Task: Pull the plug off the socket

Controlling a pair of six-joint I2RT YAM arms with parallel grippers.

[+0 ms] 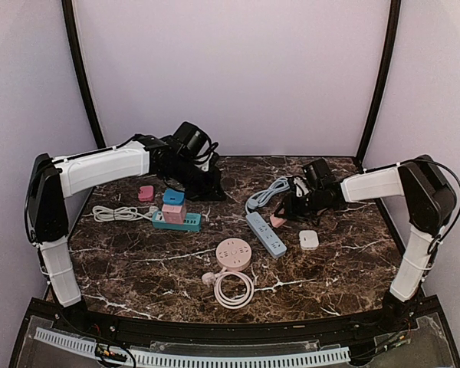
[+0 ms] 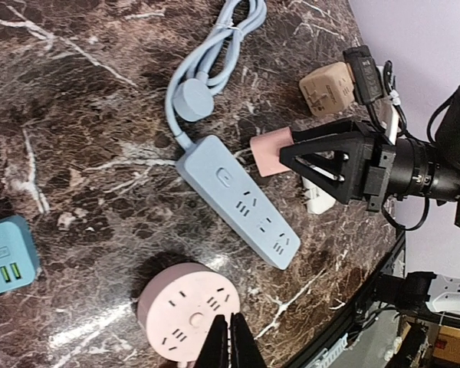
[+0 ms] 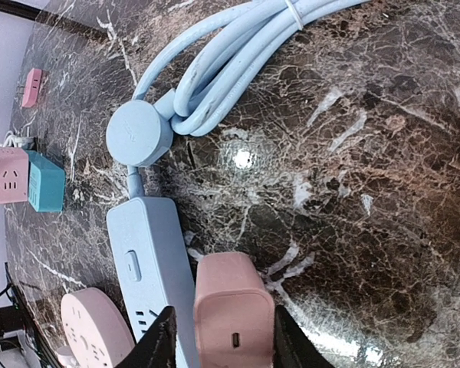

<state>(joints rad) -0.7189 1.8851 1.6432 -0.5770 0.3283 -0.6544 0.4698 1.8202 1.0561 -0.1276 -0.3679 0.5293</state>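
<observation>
From above, the right gripper (image 1: pixel 286 213) reaches in low and has its fingers closed narrowly on the pink plug (image 1: pixel 277 221), which sits just beside the far end of the blue power strip (image 1: pixel 265 234), on the side toward the right arm. The plug looks clear of the strip's outlets, so I judge the pull itself is essentially made. The next move calls for drawing the plug away from the strip and setting it on bare table (image 1: pixel 345 268). A white adapter (image 1: pixel 309 239) lies near the strip on that same side and narrows the room. A round pink socket (image 1: pixel 234 254) with its coiled lead is near the strip's close end, and a teal strip (image 1: pixel 176 221) stacked with cube adapters stands well apart on the other side. The left gripper (image 1: pixel 211 186) hangs beyond the strip, moving. Its wrist view shows the left fingertips pressed together on nothing, over the round socket. It also shows a tan adapter (image 2: pixel 327 90) close behind the right gripper and the strip's own bundled cable (image 2: pixel 215 54) past its far end, either of which a careless retreat could nudge. The right wrist view shows the plug between both fingers (image 3: pixel 159 337), its edge just beside the strip, so the strip may shift if the plug is dragged sideways.
</observation>
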